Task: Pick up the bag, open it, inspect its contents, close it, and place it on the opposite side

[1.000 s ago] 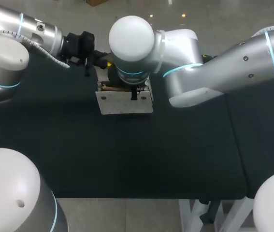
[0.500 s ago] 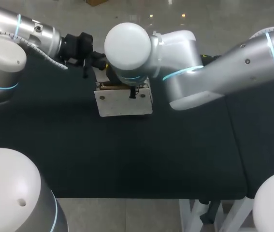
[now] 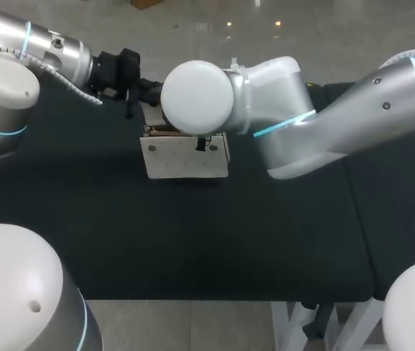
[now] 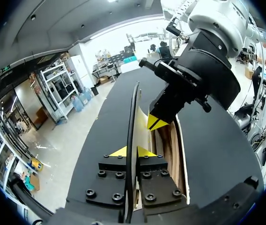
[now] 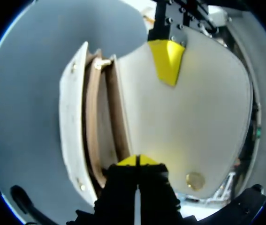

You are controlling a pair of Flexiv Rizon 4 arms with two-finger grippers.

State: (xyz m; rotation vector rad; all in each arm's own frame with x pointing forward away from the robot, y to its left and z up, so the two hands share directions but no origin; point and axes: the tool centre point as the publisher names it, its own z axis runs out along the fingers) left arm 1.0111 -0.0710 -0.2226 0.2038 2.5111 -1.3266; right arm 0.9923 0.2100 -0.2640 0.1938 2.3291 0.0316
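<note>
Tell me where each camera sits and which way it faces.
Head view: above and behind, looking down on the table; left arm and right arm show.
Left wrist view: on the left wrist, looking along the left gripper, shut on the bag's flap.
Right wrist view: on the right wrist, looking along the right gripper into the bag.
Both wrist views share the bag and the other arm's gripper.

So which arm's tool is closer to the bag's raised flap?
Left. The flap is pinched in the left tool; the right tool sits just ahead, at the open mouth of the bag, beside the flap.
</note>
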